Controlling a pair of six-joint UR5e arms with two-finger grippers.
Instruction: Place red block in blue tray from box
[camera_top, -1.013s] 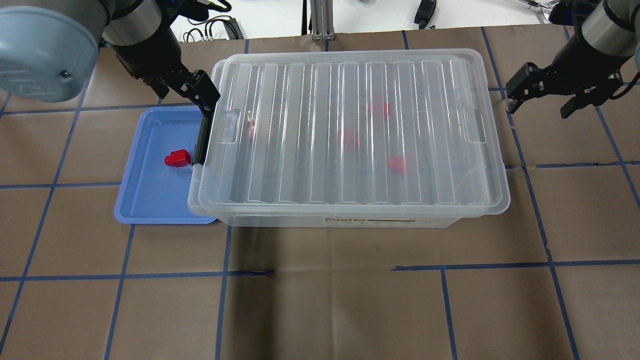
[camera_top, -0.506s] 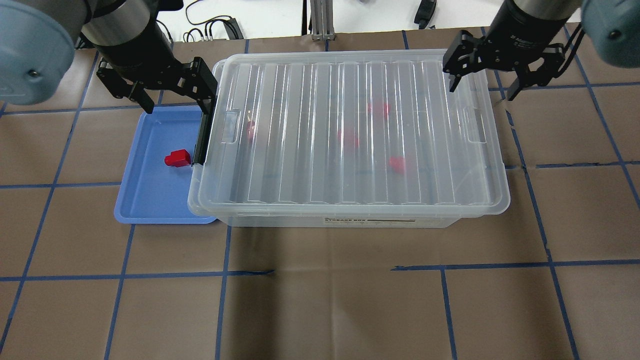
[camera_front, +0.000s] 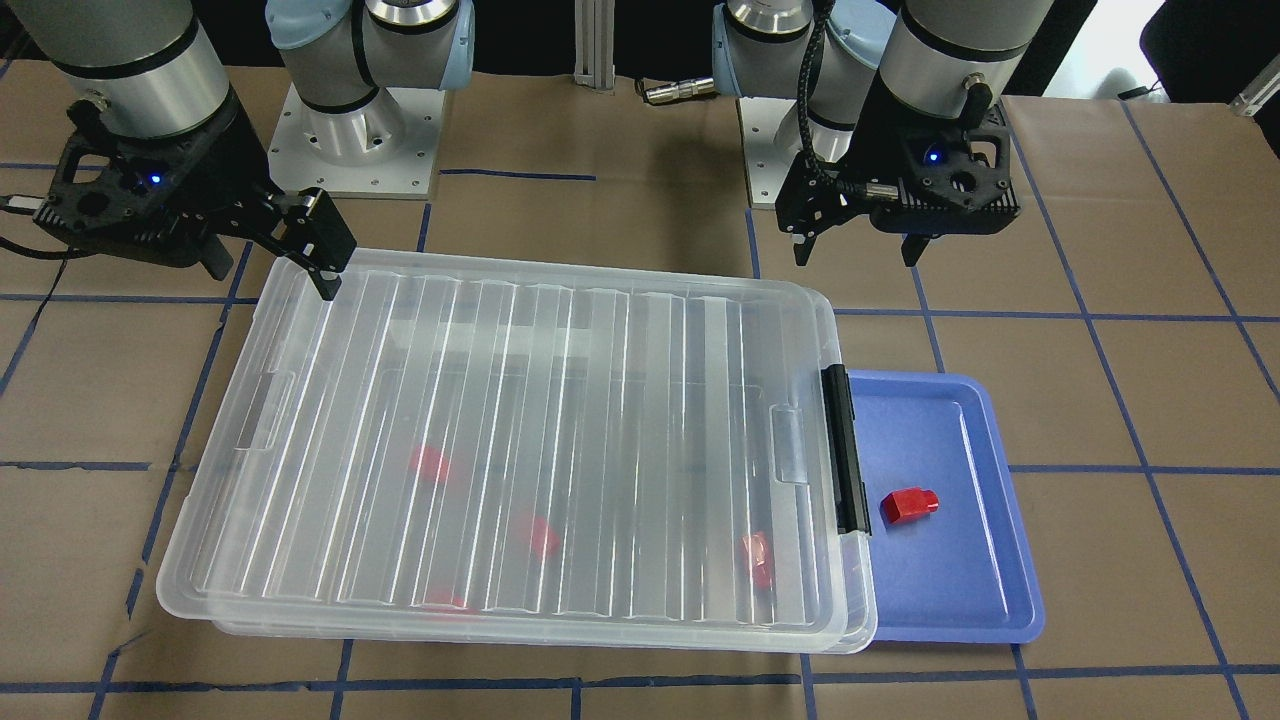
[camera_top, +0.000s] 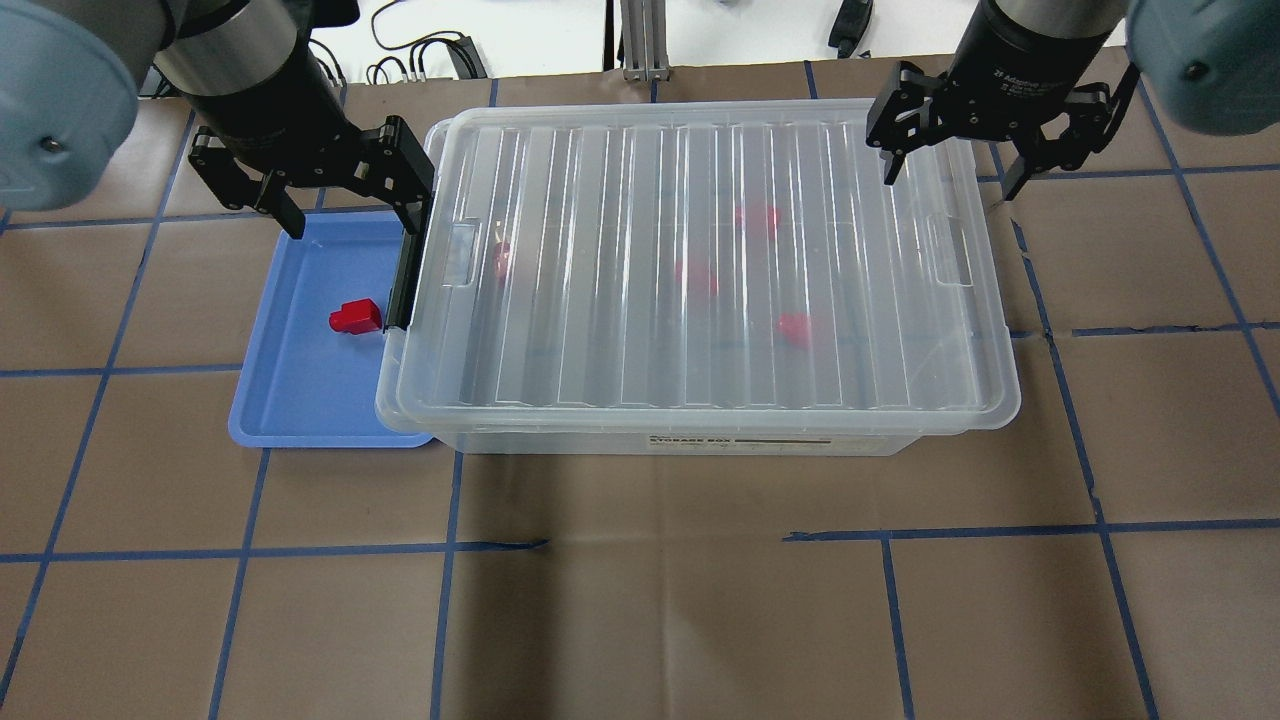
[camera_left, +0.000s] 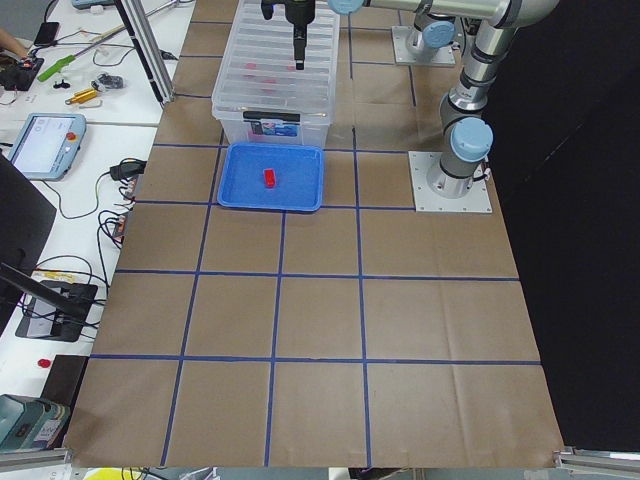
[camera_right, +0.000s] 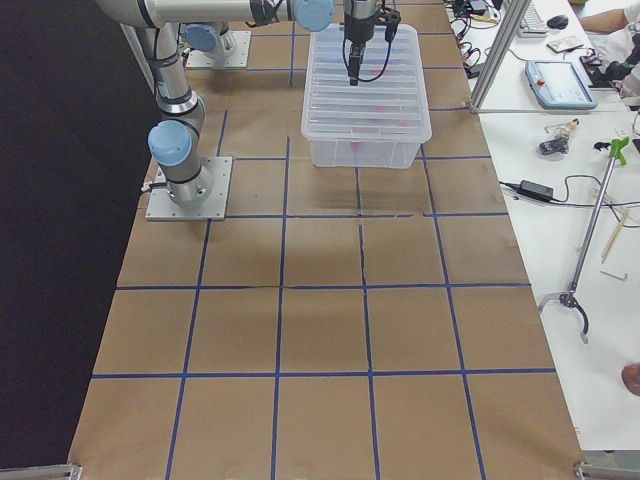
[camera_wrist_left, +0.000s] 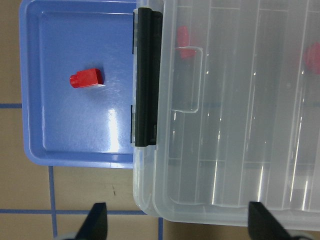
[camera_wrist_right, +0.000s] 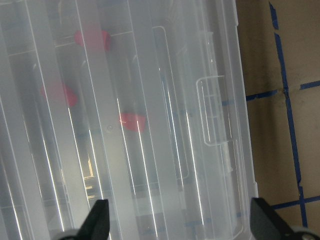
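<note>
Overhead exterior shows the red block (camera_top: 355, 317) lying in the blue tray (camera_top: 300, 400), just left of the lidded box (camera_top: 700, 270). Left pincer (camera_top: 350, 215) and right pincer (camera_top: 950, 180) hover over the box's far corners, both spread apart, holding nothing.

The overhead camera looks forward and down on the tabletop (camera_top: 640, 620); the front one faces back, steeply. Two distant end cameras look along it. Wrist cameras stare down, close, between the left fingers (camera_wrist_left: 98, 222) and right fingers (camera_wrist_right: 98, 216); every view shares the box (camera_top: 700, 270) near them.
</note>
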